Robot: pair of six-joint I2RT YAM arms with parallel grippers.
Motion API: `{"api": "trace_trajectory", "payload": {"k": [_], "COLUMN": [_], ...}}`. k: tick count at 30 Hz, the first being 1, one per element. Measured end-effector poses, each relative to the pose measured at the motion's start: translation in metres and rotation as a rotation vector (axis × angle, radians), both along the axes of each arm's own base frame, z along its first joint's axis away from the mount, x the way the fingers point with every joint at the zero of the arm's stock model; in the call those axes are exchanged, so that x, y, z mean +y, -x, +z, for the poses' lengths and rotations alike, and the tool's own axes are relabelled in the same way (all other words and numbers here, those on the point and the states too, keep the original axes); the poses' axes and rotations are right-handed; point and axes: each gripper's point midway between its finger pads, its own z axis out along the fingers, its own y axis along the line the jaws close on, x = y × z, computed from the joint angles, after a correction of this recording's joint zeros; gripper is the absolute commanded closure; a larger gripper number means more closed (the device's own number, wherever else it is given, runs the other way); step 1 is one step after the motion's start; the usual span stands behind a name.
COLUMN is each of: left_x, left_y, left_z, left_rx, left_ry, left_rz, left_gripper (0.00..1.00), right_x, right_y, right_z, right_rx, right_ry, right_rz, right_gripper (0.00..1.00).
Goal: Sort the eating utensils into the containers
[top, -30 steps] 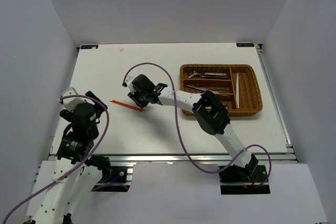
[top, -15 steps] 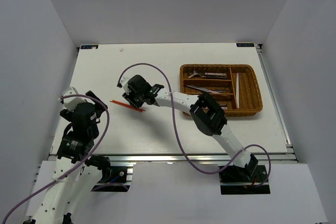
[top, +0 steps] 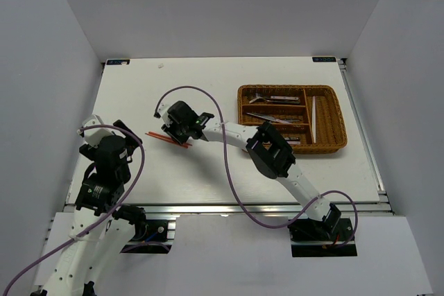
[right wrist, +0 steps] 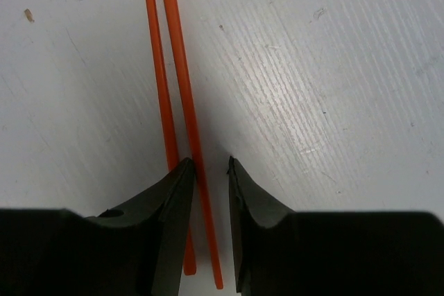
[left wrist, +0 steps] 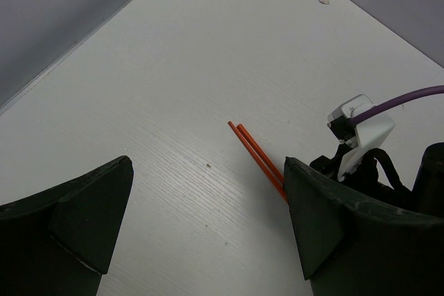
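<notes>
Right arm [top: 232, 133] lies across the table [top: 139, 95] between chopsticks [top: 158, 136] and tray [top: 291, 89].

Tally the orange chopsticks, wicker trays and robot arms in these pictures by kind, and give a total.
orange chopsticks: 2
wicker tray: 1
robot arms: 2
total: 5

I'm counting two orange chopsticks [right wrist: 177, 67] lying side by side, and one wicker tray [top: 340, 127] showing four compartments. One white chopstick [top: 313, 117] is showing, maybe more, and the metal cutlery [top: 274, 99] is blurring beyond counting.
</notes>
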Motion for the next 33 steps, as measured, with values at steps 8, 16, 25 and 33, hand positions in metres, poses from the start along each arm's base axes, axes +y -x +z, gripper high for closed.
{"api": "trace_trajectory", "payload": {"k": [8,16,25,33], "left_x": [0.0,0.0,0.0,0.0], "left_y": [0.0,0.0,0.0,0.001], "left_z": [0.0,0.0,0.0,0.001], "left_rx": [0.0,0.0,0.0,-0.005], "left_ry": [0.0,0.0,0.0,0.002], "left_rz": [0.0,-0.001,-0.001,-0.002], "left_gripper": [0.02,0.02,0.02,0.02], "right_x": [0.0,-0.003,-0.049,-0.106], "right_y": [0.0,-0.003,-0.002,-0.023], "right_z": [-0.001,-0.002,0.018,0.115], "right_rx": [-0.019,-0.054,-0.061,-0.153], "right_ry": [0.012,0.021,0.064,-0.067], "right_rz": [0.02,-0.001,-0.121,-0.312], "right_gripper": [0.91,1.0,1.0,1.0]}}
